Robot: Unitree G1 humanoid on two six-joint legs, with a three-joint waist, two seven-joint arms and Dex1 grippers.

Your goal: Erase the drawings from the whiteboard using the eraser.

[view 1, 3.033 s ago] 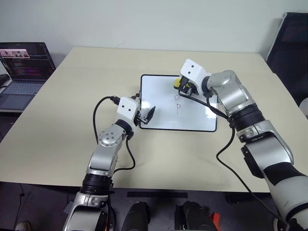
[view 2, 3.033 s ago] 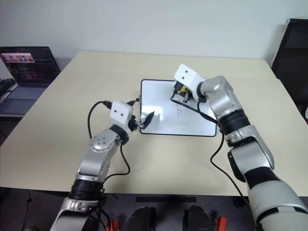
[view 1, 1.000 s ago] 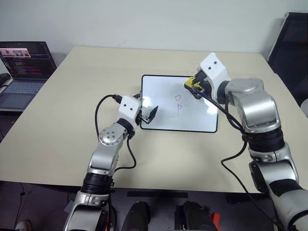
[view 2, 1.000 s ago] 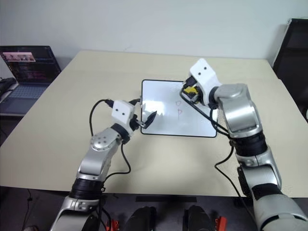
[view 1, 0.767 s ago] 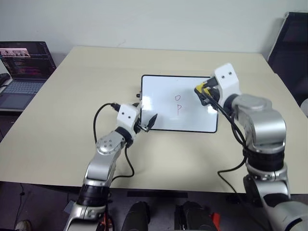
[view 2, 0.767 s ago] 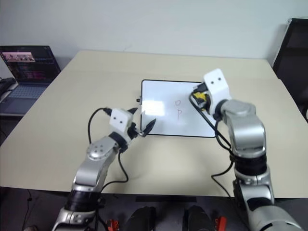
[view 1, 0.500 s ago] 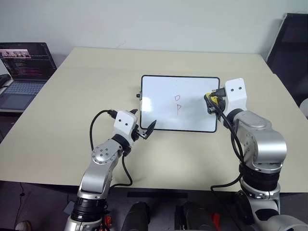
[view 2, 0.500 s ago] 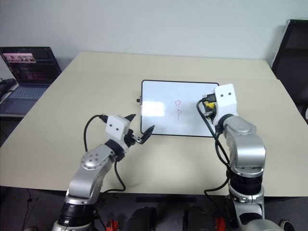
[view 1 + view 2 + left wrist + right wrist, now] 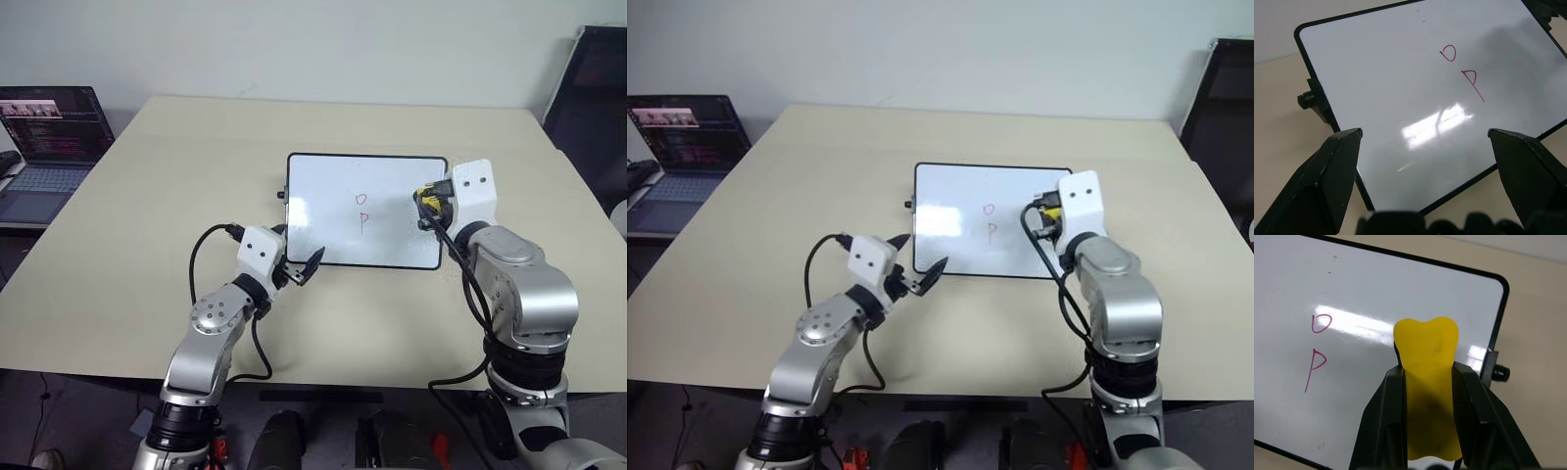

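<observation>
Bright, even light; sharp frames; glare streaks the whiteboard.

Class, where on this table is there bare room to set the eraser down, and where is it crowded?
Bare table lies between the laptop and whiteboard, and beyond its far edge. Crowded: both short sides, by left gripper and right gripper.

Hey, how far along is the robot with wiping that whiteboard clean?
Partly done at best. The right gripper is shut on the yellow eraser, held over the right side of the whiteboard. Two purple letters, an O above a P, are not yet wiped off near the middle. The left gripper is open at the board's near left corner. Left: wiping both letters.
</observation>
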